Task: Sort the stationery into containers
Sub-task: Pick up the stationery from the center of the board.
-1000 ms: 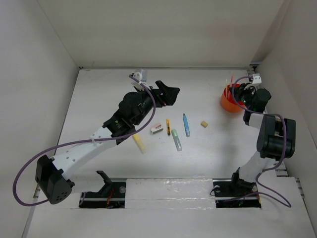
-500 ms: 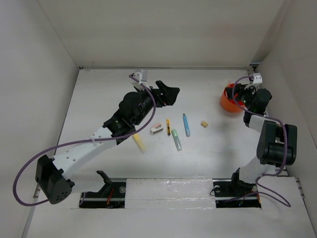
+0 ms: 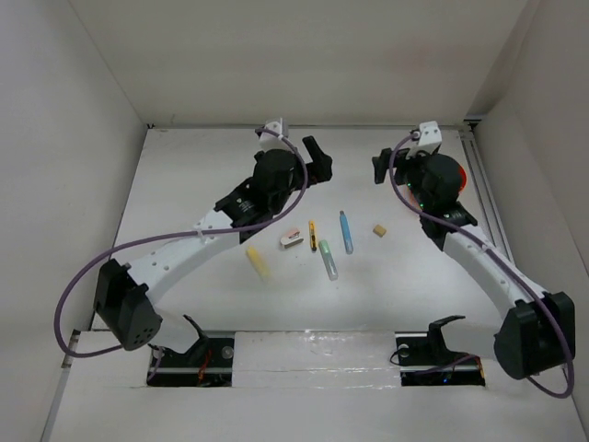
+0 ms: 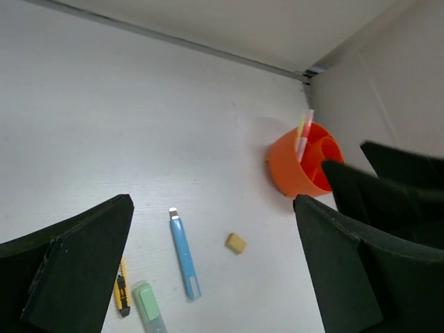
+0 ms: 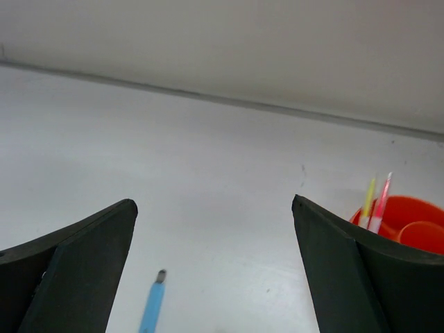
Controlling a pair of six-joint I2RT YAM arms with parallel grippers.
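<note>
Top external view: the left gripper (image 3: 318,157) and the right gripper (image 3: 380,168) hover over the far half of the white table (image 3: 184,203), jaws spread wide, nothing held. The loose stationery lies on the near side of both. The slim blue pen (image 3: 346,231) lies with its long axis running near to far, between the two grippers; neither arm is clearly closer. The small tan cube (image 3: 378,230) sits straight to the near side of the right gripper, so the right arm is judged better placed for it. The round orange-red plastic cup (image 3: 462,177) stands to the right, almost wholly hidden behind the right wrist. Right wrist view: a finger cuts off the cup and the lower frame edge cuts off the pen
</note>
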